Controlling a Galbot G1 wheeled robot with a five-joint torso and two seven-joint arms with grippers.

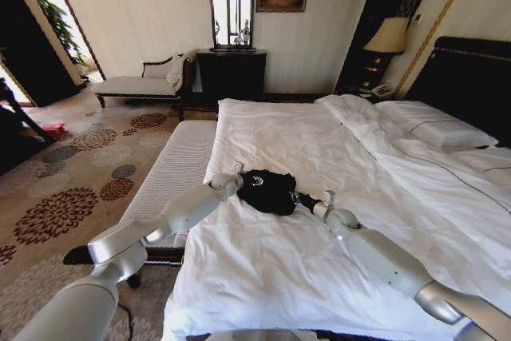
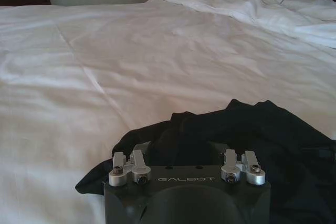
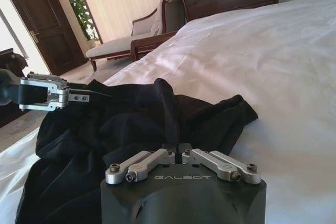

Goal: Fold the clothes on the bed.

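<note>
T-shirt [image 1: 268,191]; left gripper [image 3: 84,97] closing on its edge; right gripper [image 3: 177,150] clamped on fold

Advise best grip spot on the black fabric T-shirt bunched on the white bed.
Judging by its pose, take the black fabric T-shirt at the raised fold ridge standing up from the heap, coming from the right end effector side; that ridge is already pinched there. The left end effector is closing on the opposite edge. The rest lies crumpled on the white bed.
</note>
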